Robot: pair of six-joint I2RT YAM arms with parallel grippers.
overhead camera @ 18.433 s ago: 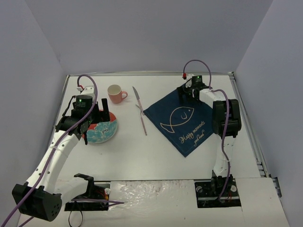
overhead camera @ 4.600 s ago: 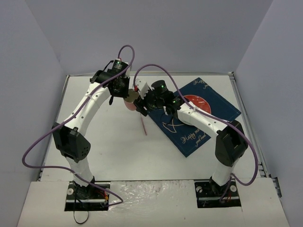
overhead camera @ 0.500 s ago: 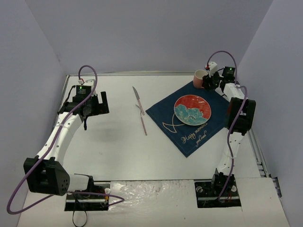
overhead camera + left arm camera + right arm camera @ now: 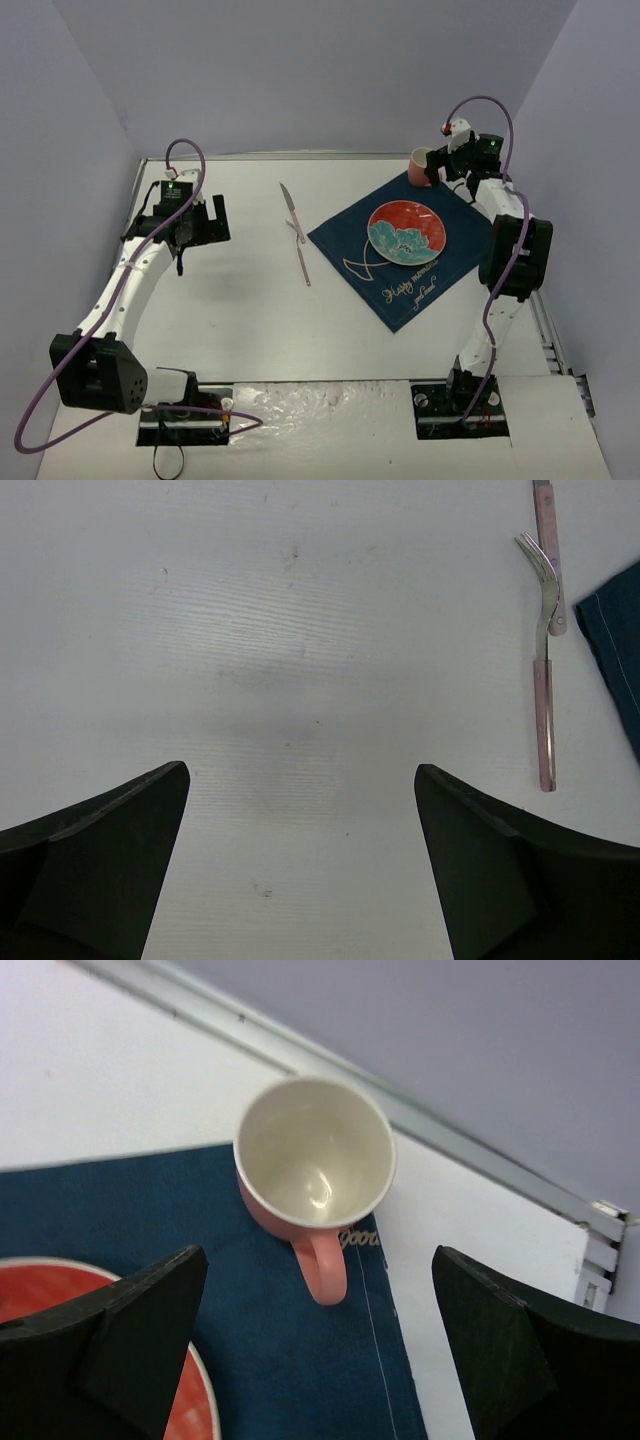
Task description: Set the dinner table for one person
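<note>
The white worktop (image 4: 250, 310) spreads below both arms, with grey walls on three sides and a thin metal rim along its far edge. A navy cloth (image 4: 395, 300) with a stitched fish lies askew on its right half, one corner pointing to the far rim. A red plate (image 4: 407, 232) with a blue flower sits on the cloth's middle. A pink mug (image 4: 421, 165) stands upright at the cloth's far corner, well apart from the plate.

The right tool (image 4: 440, 168) hangs just beside and above the mug with its jaws wide, gripping nothing. In the right wrist view, the tool (image 4: 320, 1252) shows both dark fingers (image 4: 140, 1330) standing clear of the mug (image 4: 315, 1155). The mug is empty, and its handle points toward the camera over the cloth (image 4: 280, 1340). The plate's edge (image 4: 60, 1285) shows at lower left, and the bare worktop (image 4: 80, 1070) lies beyond.

The left tool (image 4: 210, 220) hovers over the worktop's left half, jaws wide and empty. Its wrist view shows the tool (image 4: 300, 770) above the bare white surface (image 4: 300, 630).

Between the left tool and the cloth lie a knife (image 4: 288, 200) and a fork (image 4: 303, 262), both with pink handles, roughly end to end. In the left wrist view the fork (image 4: 543, 725) has its tines touching the knife's handle (image 4: 547, 540), and a strip of cloth (image 4: 615, 630) lies just beside them.
</note>
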